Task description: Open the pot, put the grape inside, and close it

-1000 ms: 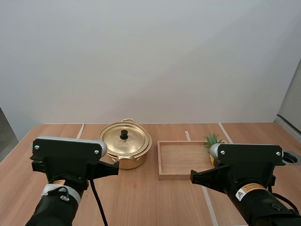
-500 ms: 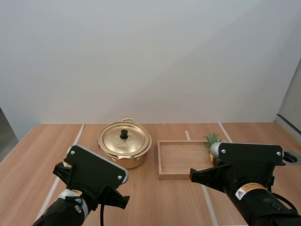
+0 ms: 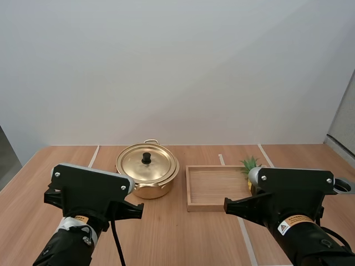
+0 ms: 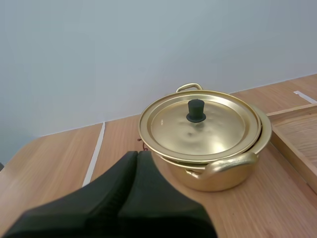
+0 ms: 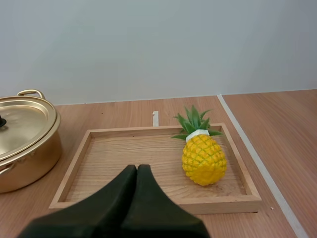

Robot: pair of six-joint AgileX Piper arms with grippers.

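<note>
From above, the left arm (image 3: 89, 191) had levelled out of its earlier tilt; the right arm (image 3: 291, 191) hid most of what seemed a pineapple (image 3: 250, 164) on the tray (image 3: 213, 185). Left wrist: the left gripper (image 4: 137, 154) sat clenched, empty, near the pot (image 4: 188, 177), lid (image 4: 208, 134) on. Right wrist: the right gripper (image 5: 137, 168) sat clenched, empty, before the tray, the pineapple on its side inside.

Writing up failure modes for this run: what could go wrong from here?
1. The tray holds a pineapple, no grape; it is bulky and may slip from the right tool.
2. The lid has only a small knob; the shut left tool could miss it and shove the pot.
</note>
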